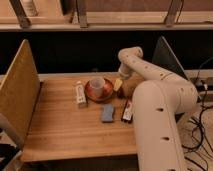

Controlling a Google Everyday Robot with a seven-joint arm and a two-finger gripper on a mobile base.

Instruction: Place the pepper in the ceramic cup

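Tool (118, 84), jaws spread, hangs just beside the ceramic cup (97, 85); pepper cannot be made out.

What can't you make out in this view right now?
Camera view:
Pepper: not visible, perhaps under the gripper, which sits low just right of the ceramic cup.
Whether the gripper touches anything: hidden by its own body.
White carton: print too small to read.
Dark flat bar: right edge hidden by the robot arm.
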